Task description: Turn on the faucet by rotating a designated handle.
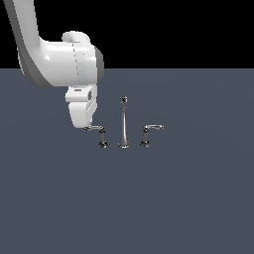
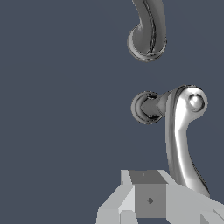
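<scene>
The chrome faucet stands on the grey floor: a tall thin spout (image 1: pixel 123 122) with a short lever on each side. The handle (image 1: pixel 98 131) is the lever on the exterior view's left, and its arm points left from its dark-based post. My gripper (image 1: pixel 88 126) hangs right at the tip of that arm, touching or almost touching it. In the wrist view the handle (image 2: pixel 178 135) runs from its round cap to beside my gripper (image 2: pixel 148 201), whose fingers (image 2: pixel 131 197) sit together with no gap and hold nothing. The spout (image 2: pixel 148 30) shows beyond.
The mirror-image lever (image 1: pixel 150 131) stands on the exterior view's right of the spout, its arm pointing right. The white arm (image 1: pixel 59 62) reaches in from the upper left. The flat grey floor (image 1: pixel 127 198) stretches all around the faucet.
</scene>
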Tool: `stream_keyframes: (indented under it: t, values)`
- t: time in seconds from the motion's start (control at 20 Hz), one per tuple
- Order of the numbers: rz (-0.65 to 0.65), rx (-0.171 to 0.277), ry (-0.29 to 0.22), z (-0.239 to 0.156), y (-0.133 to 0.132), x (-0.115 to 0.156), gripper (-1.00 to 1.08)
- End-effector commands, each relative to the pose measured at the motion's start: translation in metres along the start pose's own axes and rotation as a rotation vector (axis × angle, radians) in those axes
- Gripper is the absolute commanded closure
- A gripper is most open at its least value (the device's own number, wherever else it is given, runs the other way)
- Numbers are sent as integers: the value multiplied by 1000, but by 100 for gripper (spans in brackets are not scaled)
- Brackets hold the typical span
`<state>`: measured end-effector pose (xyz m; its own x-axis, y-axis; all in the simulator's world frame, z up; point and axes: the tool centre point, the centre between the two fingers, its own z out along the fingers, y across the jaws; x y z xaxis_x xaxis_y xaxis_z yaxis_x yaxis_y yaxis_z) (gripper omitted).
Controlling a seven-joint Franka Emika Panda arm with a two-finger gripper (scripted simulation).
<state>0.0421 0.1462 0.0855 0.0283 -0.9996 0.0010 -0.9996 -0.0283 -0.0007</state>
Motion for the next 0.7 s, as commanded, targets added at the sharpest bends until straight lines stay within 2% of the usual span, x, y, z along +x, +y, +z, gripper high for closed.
stream_keyframes:
  t: [0.0, 0.2, 0.3, 0.65]
  values:
    - [-1, -1, 0, 0, 9, -4, 108]
    - [0, -1, -1, 0, 22, -10, 108]
    - [1, 7, -4, 0, 15, -9, 108]
    - [0, 5, -3, 0, 36, -3, 108]
